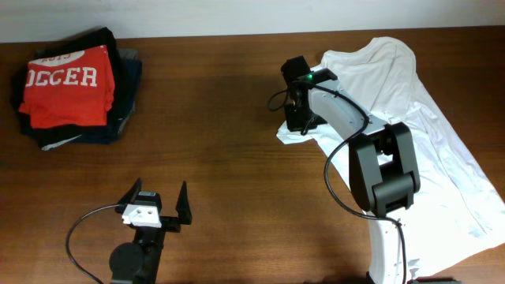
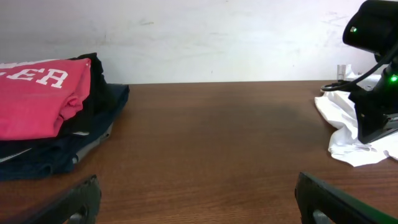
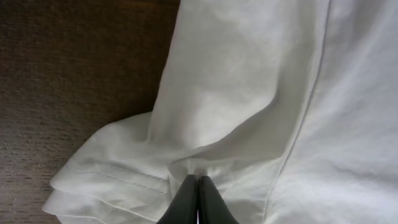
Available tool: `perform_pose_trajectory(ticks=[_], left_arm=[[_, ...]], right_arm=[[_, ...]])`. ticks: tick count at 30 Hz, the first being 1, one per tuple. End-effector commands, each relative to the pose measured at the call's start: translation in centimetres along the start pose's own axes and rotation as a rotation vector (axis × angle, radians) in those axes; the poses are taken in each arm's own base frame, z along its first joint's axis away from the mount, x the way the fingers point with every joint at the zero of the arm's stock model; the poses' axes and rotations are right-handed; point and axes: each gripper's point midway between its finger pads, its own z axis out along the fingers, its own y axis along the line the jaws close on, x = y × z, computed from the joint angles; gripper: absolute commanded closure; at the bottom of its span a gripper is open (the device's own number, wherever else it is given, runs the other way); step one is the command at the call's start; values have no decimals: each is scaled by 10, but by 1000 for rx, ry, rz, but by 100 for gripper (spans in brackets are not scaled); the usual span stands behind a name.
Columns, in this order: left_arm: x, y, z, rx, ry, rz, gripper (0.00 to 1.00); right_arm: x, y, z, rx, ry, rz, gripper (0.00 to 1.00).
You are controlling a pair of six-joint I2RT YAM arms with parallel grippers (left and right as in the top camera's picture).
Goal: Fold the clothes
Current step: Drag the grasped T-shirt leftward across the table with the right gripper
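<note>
At the tips of the right gripper point(image 3: 198, 198), the two dark fingers are pressed together on a small pucker of white cloth, just above a layered, stitched edge that lies at the shirt's left-hand corner. From overhead, this gripper point(image 1: 298, 120) sits at the near-left edge of the white T-shirt point(image 1: 430, 134), arm reaching across the fabric from the right.

The shirt looks thin and very soft, so it should weigh almost nothing and offer no stiffness. Lifted by one pinch it will likely drape and stretch into a point rather than rise flat. A hemmed edge or a seam is the better place to take hold, since the doubled cloth gives the fingers more to bite. A second hold on a matching corner would probably be needed to keep it spread.

It is plain and unprinted, lying crumpled and partly bunched over the right side of the brown wooden table point(image 1: 221, 118), with creases running diagonally and one long stitched seam visible in the wrist view.

The left gripper point(image 1: 161, 193) rests near the front left with its fingers spread wide and nothing between them, well apart from the shirt. At the far left corner sits a folded stack, a red shirt point(image 1: 67, 83) with white letters on top of navy garments point(image 1: 122, 110).
</note>
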Motion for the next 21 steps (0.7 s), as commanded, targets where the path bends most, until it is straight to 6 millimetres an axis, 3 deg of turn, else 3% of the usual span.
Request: perform_pose_trajectory(ticks=[1, 3, 4, 8, 9, 13, 17, 19, 21], left_arm=[[2, -1, 0, 4, 4, 19, 1], [2, -1, 0, 4, 4, 19, 1], [2, -1, 0, 4, 4, 19, 1], [2, -1, 0, 4, 4, 19, 1], [2, -1, 0, 4, 4, 19, 1], [2, -1, 0, 4, 4, 19, 1], [2, -1, 0, 4, 4, 19, 1], [2, -1, 0, 4, 4, 19, 1], [2, -1, 0, 4, 4, 19, 1]], right_arm=[[4, -5, 4, 23, 14, 3, 96], [9, -4, 4, 15, 32, 0, 71], [11, -4, 3, 14, 41, 0, 70], [11, -4, 3, 14, 44, -1, 71], [12, -4, 3, 15, 46, -1, 95], [7, -7, -2, 12, 29, 8, 96], [-16, -4, -39, -38, -43, 25, 96], [-29, 15, -56, -147, -81, 25, 96], [-36, 49, -64, -340, -95, 12, 96]])
